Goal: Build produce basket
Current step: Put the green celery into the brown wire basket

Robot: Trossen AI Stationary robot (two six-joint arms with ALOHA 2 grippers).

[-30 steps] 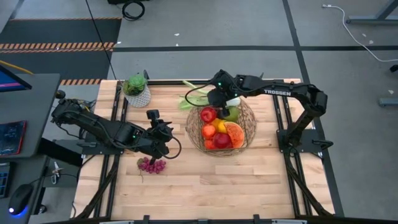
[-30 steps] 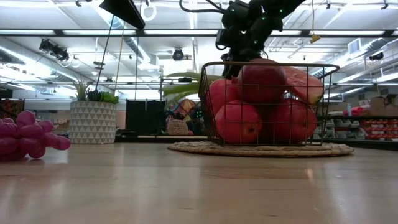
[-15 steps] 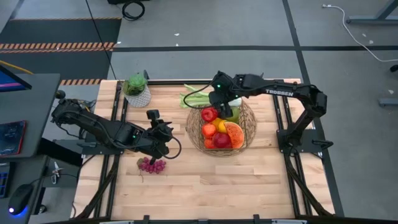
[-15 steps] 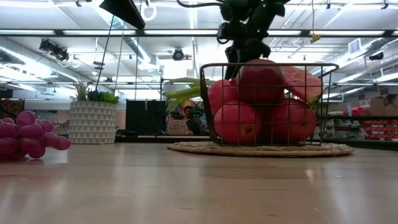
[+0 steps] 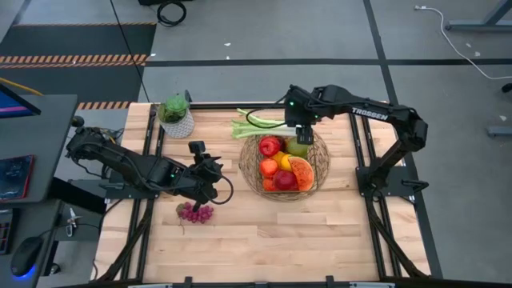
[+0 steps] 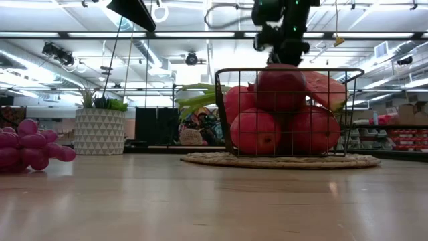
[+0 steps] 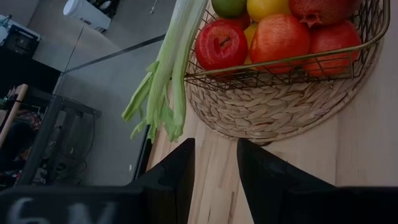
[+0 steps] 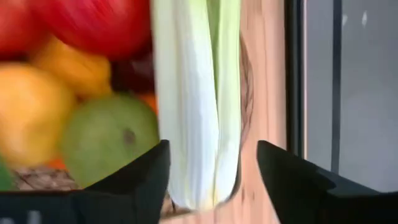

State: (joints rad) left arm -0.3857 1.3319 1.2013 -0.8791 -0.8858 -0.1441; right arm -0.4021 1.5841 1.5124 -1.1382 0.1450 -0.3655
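High view: I see my right arm stretched in from the right, right gripper (image 5: 299, 128) over the basket's (image 5: 319, 180) far rim | jaws apart, leek (image 5: 258, 123) lies free between them | left gripper (image 5: 210, 189) high above the grapes (image 5: 195, 212), fingers narrowly parted, empty.

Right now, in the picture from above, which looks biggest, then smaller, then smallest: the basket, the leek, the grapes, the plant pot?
1. basket
2. leek
3. plant pot
4. grapes

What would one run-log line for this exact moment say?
right gripper: open above leek | leek: against basket rim | left gripper: idle above grapes | grapes: on table, outside basket
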